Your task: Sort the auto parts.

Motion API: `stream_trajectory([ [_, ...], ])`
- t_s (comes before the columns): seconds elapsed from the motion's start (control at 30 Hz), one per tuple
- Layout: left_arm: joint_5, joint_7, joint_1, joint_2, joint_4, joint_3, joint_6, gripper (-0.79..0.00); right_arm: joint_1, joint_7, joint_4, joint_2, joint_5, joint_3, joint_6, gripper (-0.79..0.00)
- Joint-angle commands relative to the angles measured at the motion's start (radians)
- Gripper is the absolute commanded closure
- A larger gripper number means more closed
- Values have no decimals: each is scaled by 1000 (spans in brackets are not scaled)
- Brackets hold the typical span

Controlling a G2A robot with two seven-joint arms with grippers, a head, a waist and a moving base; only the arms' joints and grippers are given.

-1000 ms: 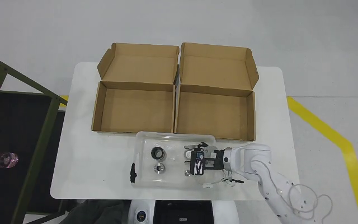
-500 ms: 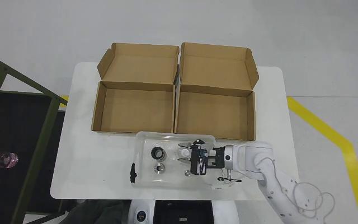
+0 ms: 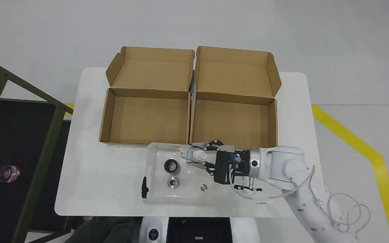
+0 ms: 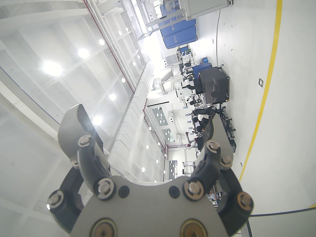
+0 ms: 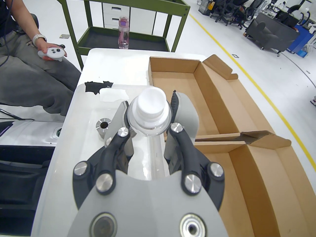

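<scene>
My right gripper (image 3: 205,156) hangs over the clear plastic tray (image 3: 152,182) near the table's front edge. It is shut on a white round part with a clear collar (image 5: 150,107), also seen as the white part (image 3: 196,154) from above. In the tray lie a black ring (image 3: 172,165), a metal sleeve (image 3: 174,182) and a small metal piece (image 3: 203,187). The metal sleeve (image 5: 103,127) stands beside the held part. My left gripper (image 4: 145,118) points out along the hall, open and holding nothing.
Two open cardboard boxes stand side by side behind the tray, the left box (image 3: 146,118) and the right box (image 3: 234,124). A black scrap (image 3: 144,187) lies at the tray's left edge. A green cart (image 3: 30,121) stands left of the table.
The right gripper has come up out of the tray with the white part and shifted slightly left and toward the boxes.
</scene>
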Motion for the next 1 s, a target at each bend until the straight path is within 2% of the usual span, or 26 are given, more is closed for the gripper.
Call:
stream_trajectory([
  [0.0,0,0,0,0,0,0,0,-785,7,-13,-2,0,9,7,9,0],
  [0.53,0,0,0,0,0,0,0,-785,79,-6,66,-1,66,36,80,0],
  [0.97,0,0,0,0,0,0,0,-785,216,36,292,-14,71,-5,116,0],
])
